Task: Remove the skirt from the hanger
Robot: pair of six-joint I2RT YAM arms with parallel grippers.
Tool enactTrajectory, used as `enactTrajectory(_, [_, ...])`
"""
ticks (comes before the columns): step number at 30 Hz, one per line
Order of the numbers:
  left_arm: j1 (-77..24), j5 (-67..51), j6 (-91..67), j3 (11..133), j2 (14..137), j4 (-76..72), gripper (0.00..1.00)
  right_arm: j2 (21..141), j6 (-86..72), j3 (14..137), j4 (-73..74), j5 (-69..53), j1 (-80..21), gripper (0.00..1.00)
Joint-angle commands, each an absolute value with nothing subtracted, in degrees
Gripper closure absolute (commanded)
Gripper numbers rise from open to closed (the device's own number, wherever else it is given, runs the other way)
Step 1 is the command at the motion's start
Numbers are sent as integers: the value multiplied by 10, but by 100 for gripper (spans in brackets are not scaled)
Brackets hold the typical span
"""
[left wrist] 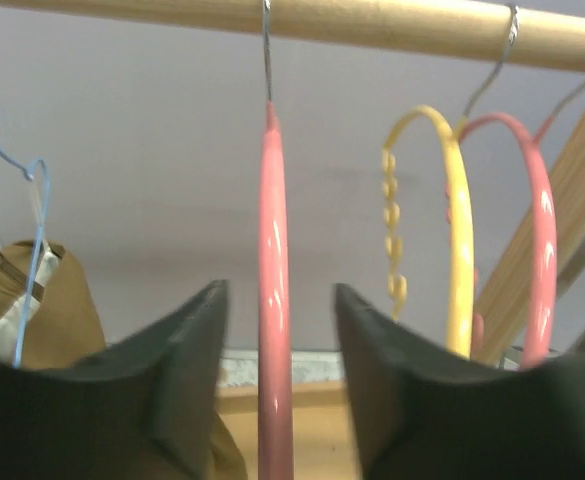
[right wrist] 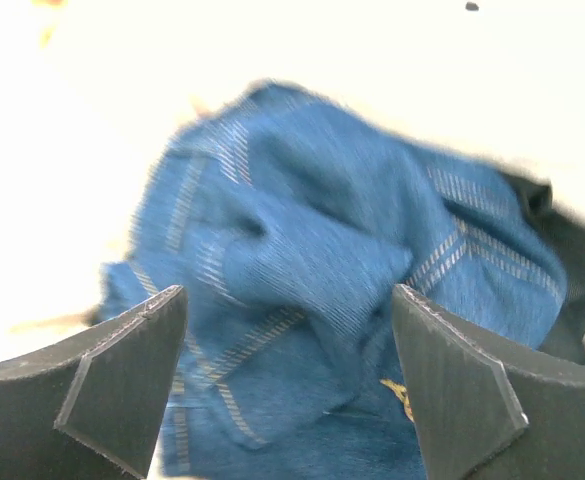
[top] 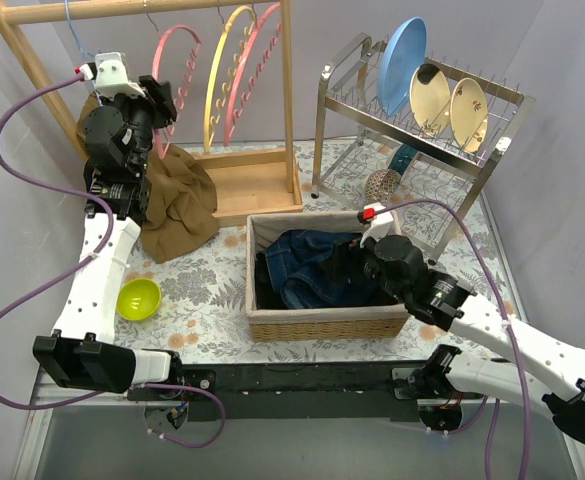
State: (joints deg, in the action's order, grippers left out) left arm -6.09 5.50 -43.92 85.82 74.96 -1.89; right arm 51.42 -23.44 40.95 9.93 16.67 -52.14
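Note:
A brown skirt (top: 180,195) hangs from a blue wire hanger (top: 72,35) at the left end of the wooden rail and slumps onto the table. It also shows in the left wrist view (left wrist: 60,315), on its blue hanger (left wrist: 34,205). My left gripper (top: 162,100) is open, raised by the rail, to the right of the skirt. An empty pink hanger (left wrist: 274,300) stands between its fingers (left wrist: 187,345) without touching them. My right gripper (right wrist: 287,295) is open over a blue denim garment (right wrist: 312,270) in the wicker basket (top: 327,322).
A yellow hanger (top: 222,60) and another pink hanger (top: 257,60) hang on the wooden rack (top: 290,95). A dish rack (top: 422,150) with plates stands at the back right. A green bowl (top: 138,298) sits at the front left.

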Motion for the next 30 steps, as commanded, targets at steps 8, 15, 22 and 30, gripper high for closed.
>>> enactTrajectory(8, [-59, 61, -436, 922, 688, 193, 16, 445, -214, 498, 120, 85, -520, 7])
enactTrajectory(15, [-59, 149, -417, 1035, 715, 308, 17, 413, -221, 476, 97, 62, -520, 8])
enactTrajectory(22, [-43, 226, -417, 1122, 767, 362, 21, 405, -219, 468, 91, 55, -520, 8])
enactTrajectory(30, [42, 197, -456, 1159, 838, 415, 35, 397, -207, 469, 90, 50, -520, 8])
